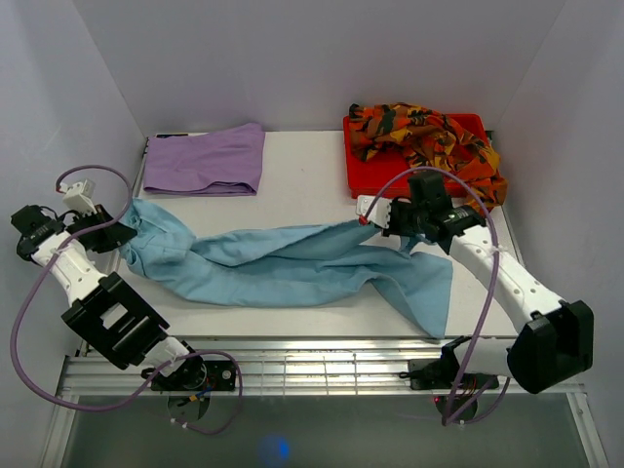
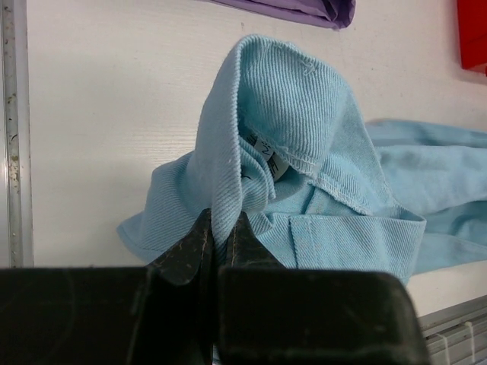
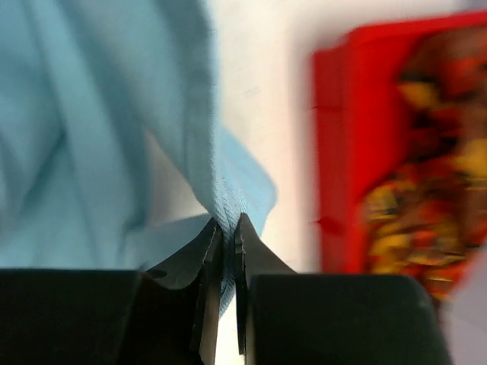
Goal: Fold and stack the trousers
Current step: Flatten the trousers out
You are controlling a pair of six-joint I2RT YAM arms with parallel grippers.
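Note:
The light blue trousers [image 1: 283, 263] lie stretched across the white table, waist at the left and legs running right. My left gripper [image 1: 125, 232] is shut on the waistband, and the wrist view shows the cloth [image 2: 281, 114] rising in a hood above my left gripper [image 2: 222, 228]. Over at the right, my right gripper [image 1: 369, 216] is shut on a leg's edge; in its wrist view the blue cloth [image 3: 99, 129] is pinched in my right gripper [image 3: 228, 228]. A folded lilac pair [image 1: 207, 159] lies at the back left. An orange-red-black patterned pair [image 1: 429, 136] is heaped on a red tray [image 1: 366, 175].
White walls close in on the left, back and right. A metal grille [image 1: 322, 370] runs along the near edge between the arm bases. A purple cable [image 1: 29, 331] loops beside the left arm, and another arcs over the right arm.

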